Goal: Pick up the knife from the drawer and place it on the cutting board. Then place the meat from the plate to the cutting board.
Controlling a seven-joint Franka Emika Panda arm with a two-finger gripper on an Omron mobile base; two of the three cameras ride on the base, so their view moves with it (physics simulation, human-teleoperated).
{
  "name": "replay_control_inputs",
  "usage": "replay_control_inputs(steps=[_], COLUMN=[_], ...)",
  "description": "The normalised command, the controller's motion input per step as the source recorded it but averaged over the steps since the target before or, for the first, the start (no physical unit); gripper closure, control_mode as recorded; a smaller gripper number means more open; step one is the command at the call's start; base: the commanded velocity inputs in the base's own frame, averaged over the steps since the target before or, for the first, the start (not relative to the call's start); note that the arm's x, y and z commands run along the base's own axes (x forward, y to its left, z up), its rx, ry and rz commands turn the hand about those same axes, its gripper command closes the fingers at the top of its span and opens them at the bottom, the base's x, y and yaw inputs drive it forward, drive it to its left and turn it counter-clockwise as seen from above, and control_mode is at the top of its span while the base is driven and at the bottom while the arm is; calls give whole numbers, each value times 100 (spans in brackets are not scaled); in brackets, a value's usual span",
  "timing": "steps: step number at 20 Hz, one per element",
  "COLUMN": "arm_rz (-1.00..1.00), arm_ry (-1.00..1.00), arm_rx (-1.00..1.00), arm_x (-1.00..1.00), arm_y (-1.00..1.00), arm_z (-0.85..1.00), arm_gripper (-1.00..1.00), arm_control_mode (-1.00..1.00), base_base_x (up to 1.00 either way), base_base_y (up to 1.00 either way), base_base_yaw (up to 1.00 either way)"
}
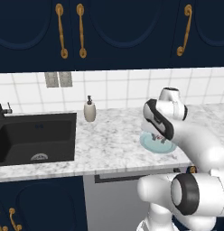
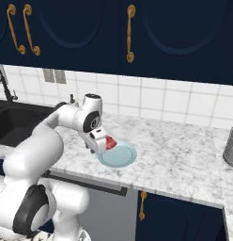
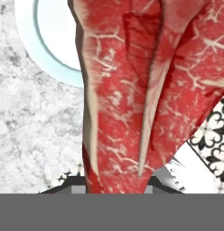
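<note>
Over the plate (image 2: 119, 158), on the marble counter (image 2: 184, 160) right of the sink (image 1: 37, 137), the gripper (image 2: 105, 143) is clamped on the meat (image 3: 141, 90), which hangs in the jaws just above the plate's near-left edge, apparently lifted clear. Judged step: second half, meat picked and transfer to the cutting board starting. Next move calls for carrying it across without slipping, then lowering flat onto the board before letting go; board and knife positions can't be told from here.
</note>
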Motion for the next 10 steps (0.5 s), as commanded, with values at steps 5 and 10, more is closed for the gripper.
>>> replay_control_inputs(steps=[5,10], arm_rz=[26,20], arm_ry=[-18,-20], arm_rx=[-3,-3], arm_x=[-52,-49], arm_y=[41,33], arm_z=[43,29], arm_gripper=[100,100], arm_control_mode=[-100,-100], base_base_x=[0,0], base_base_y=[0,0], base_base_yaw=[0,0])
